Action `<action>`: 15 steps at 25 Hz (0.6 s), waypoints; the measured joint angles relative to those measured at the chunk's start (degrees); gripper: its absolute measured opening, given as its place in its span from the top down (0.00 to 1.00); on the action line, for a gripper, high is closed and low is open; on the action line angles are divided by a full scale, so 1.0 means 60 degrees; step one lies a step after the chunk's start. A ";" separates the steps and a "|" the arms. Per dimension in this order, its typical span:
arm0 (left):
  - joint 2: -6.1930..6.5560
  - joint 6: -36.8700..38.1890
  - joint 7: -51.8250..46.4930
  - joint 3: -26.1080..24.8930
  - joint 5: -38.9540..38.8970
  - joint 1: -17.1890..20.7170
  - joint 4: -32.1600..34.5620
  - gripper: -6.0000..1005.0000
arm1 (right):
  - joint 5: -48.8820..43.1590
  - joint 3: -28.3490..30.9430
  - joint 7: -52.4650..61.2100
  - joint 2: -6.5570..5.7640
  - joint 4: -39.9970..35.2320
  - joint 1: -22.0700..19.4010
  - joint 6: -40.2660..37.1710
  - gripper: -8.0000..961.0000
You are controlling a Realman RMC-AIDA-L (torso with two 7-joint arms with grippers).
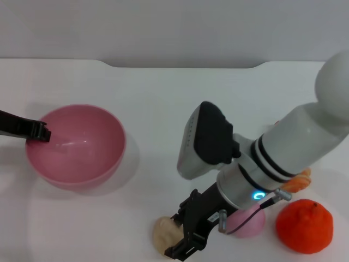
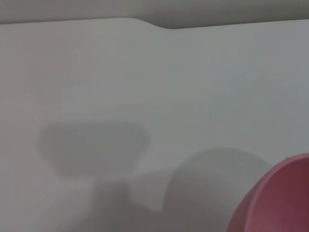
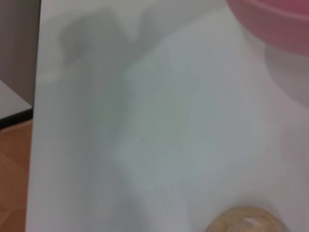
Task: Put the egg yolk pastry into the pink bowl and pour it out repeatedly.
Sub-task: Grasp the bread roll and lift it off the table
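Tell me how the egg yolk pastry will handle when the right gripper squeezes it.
The egg yolk pastry looks lumpy, matte and soft, so it probably dents or crumbles under a hard squeeze by the right gripper. Its rounded shape suggests it could roll if nudged.

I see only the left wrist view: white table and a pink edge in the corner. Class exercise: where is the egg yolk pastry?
Observer: The egg yolk pastry lies on the table's near edge, outside the pink bowl, right beside the right gripper.
Operator: Is anything in the bowl?
Observer: No, its inside shows nothing; the left gripper is at its left rim.
Operator: What else lies near the pastry?
Observer: A pink ball and an orange sit to its right.
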 joint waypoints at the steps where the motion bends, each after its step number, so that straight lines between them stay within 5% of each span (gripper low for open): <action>1: 0.0000 0.0000 0.0000 0.0005 0.0000 -0.0002 0.0000 0.99 | -0.0006 -0.0095 0.0028 0.0001 0.0004 0.0005 0.0085 0.27; 7: 0.0000 -0.0067 -0.0001 0.0112 -0.0005 -0.0019 -0.0015 0.99 | -0.0007 -0.0177 -0.0165 -0.0001 0.0096 -0.0017 0.0397 0.31; 15: 0.0000 -0.0154 -0.0016 0.0226 -0.0007 -0.0084 -0.0058 1.00 | 0.0038 0.1239 -0.0941 -0.0052 0.0169 -0.0440 0.0028 0.44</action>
